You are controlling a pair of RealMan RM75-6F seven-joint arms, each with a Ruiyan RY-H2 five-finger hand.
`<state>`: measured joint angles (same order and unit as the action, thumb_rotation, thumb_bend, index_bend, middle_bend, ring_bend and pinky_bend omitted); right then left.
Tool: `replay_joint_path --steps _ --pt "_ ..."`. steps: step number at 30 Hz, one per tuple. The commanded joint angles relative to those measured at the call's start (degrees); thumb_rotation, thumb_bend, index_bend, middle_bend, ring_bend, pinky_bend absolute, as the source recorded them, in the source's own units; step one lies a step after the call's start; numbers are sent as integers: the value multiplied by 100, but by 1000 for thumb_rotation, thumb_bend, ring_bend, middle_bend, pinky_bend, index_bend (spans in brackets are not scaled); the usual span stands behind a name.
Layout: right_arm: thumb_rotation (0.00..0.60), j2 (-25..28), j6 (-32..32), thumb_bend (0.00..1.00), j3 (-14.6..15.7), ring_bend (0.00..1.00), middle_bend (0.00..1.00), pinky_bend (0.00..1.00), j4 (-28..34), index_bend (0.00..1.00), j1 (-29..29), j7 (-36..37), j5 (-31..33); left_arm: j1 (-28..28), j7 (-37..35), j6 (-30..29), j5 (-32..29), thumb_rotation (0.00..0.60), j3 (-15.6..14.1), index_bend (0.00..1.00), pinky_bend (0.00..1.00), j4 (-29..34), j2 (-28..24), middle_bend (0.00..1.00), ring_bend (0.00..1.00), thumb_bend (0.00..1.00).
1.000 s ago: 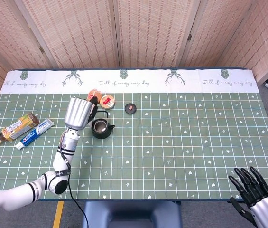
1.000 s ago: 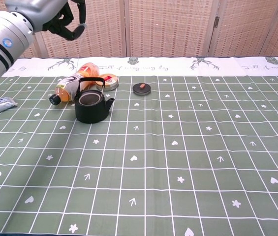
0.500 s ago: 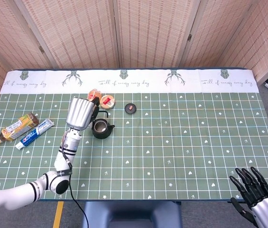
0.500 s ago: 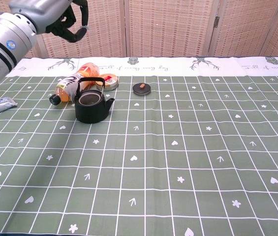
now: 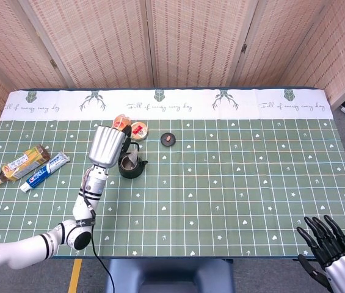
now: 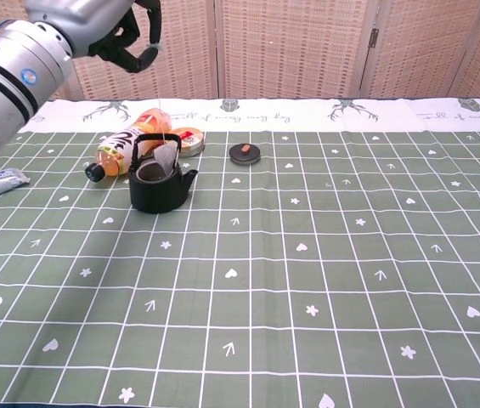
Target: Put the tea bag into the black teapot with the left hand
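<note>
In the head view we are looking down on the green checked surface (image 5: 233,183). Our left arm is reaching over the black teapot (image 5: 130,165), and its silver forearm is covering most of the left robot hand (image 5: 123,129), so from here we cannot tell what the fingers are doing. A pale tea bag (image 5: 134,160) is showing at the teapot's mouth. The lid (image 5: 168,139) is lying apart, to the right of the teapot. A round tin (image 5: 138,129) is sitting just behind the teapot. A bottle (image 5: 21,163) and a toothpaste tube (image 5: 44,171) are lying side by side at the far left. Our right robot hand (image 5: 326,243) is resting at the lower right corner, fingers spread, holding nothing.

In the chest view we are seeing the left robot hand (image 6: 129,36) raised high above the teapot (image 6: 159,180), fingers curled and pinching a thin string. The tea bag (image 6: 167,157) is hanging from it, right at the teapot's opening. An orange bottle (image 6: 129,144) is lying behind the teapot, beside the tin (image 6: 189,140).
</note>
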<state>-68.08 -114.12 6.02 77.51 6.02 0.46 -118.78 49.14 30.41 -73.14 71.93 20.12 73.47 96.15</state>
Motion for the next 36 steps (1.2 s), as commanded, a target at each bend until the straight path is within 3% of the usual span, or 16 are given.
replay_joint_path --steps 1,8,16,23,32,34,36 --pt "600 -6 -10 365 1 67 0 0 -4 0 5 -6 -8 -20 -79 29 -11 600 -40 664 1000 -51 9 1000 1000 490" --pt "600 -19 19 365 -7 67 0 0 -5 0 -4 -39 -10 -286 -653 -22 147 600 -391 665 1000 -325 102 1000 1000 489" --pt "600 -63 224 366 27 68 0 0 90 0 -43 -278 -95 -1075 -2010 -536 892 600 -1381 661 1000 -852 409 1000 1000 490" --pt "600 -47 253 365 8 70 0 0 140 0 -54 -299 -53 -1579 -2925 -984 1409 600 -1909 668 1000 -1657 959 1000 1000 490" --pt "600 -50 327 366 24 69 0 0 162 0 -79 -345 -72 -1858 -3683 -1068 1707 600 -2114 633 1000 -2547 1442 1000 1000 489" --pt "600 -48 358 366 22 68 0 0 182 0 -88 -358 -59 -1909 -3662 -1032 1712 600 -2132 571 1000 -2557 1420 1000 1000 488" --pt "600 -48 393 365 25 67 0 0 203 0 -96 -384 -57 -1945 -3581 -923 1691 600 -2142 312 1000 -2404 1303 1000 1000 459"
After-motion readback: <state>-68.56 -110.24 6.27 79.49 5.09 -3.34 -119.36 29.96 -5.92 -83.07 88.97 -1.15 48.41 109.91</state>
